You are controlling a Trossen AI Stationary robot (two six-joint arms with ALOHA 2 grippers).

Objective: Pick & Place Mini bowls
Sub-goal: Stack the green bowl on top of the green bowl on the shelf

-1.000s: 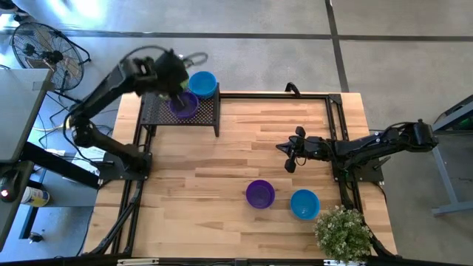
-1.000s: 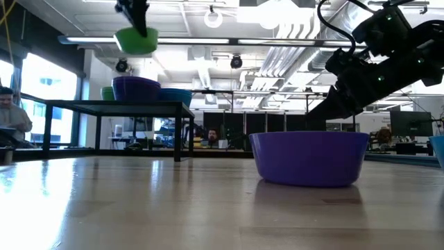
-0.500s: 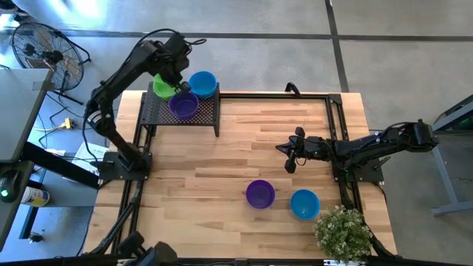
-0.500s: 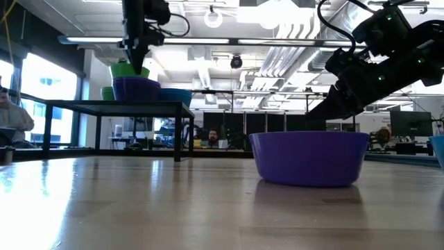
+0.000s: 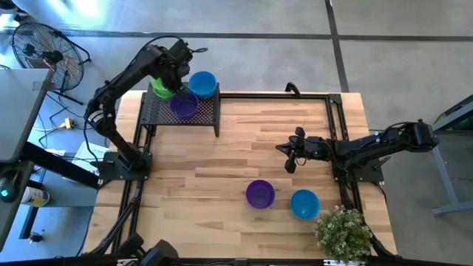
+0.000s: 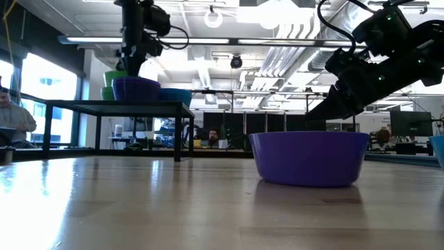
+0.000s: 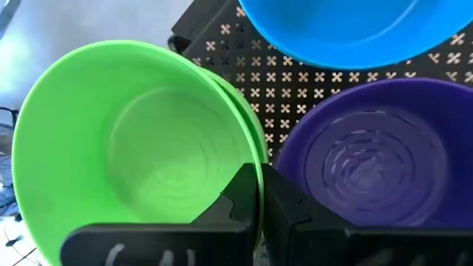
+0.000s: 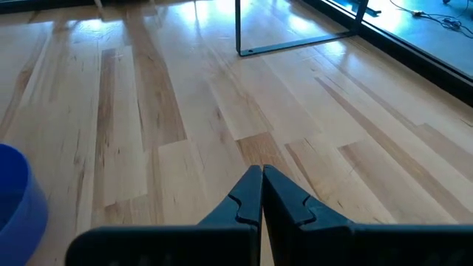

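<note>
light: bright, even | glare: windows, ceiling lamps | focus: sharp

No readable text, label or number shows anywhere.

Rack crowded with bowls; table middle open.

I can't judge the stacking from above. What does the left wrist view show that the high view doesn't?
Only the left wrist view: the left gripper pinches the green bowl's rim, with a second green rim beneath it. Only the high view: the purple bowl and blue bowl on the table, and the right gripper idle. Both: the rack's purple and blue bowls.
</note>
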